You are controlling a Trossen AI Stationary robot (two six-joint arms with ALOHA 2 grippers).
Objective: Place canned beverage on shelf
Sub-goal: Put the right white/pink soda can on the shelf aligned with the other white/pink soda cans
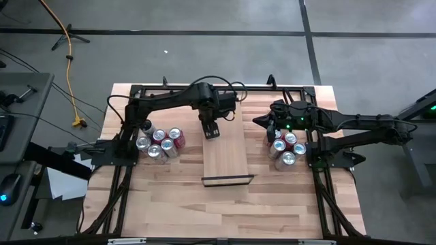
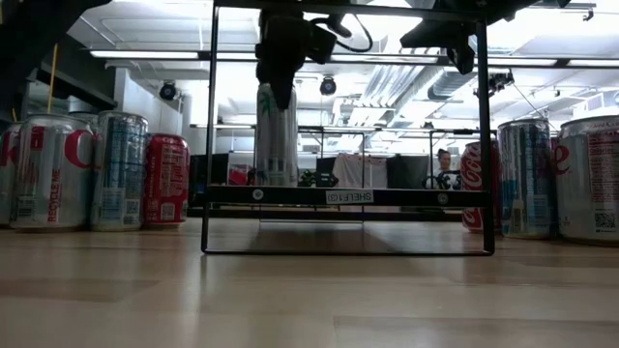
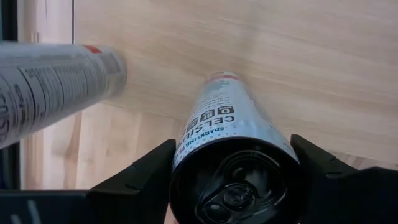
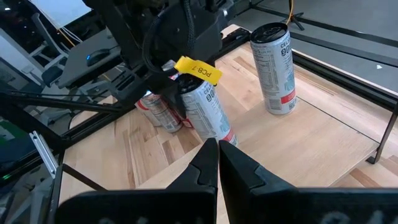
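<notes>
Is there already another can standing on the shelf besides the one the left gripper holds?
Yes: a tall slim can stands upright on the shelf behind the held can.

The shelf [image 1: 226, 158] lies mid-table [image 1: 272, 211]. On its far end stand two cans: one [image 4: 208, 113] between the left hand's [image 1: 212, 131] fingers, another [image 4: 274, 67] beside it. Can clusters [image 1: 159, 143] [image 1: 286, 148] flank the shelf.

Overhead, table-level and two wrist cameras, all sharing the shelf [image 1: 225, 155].
</notes>
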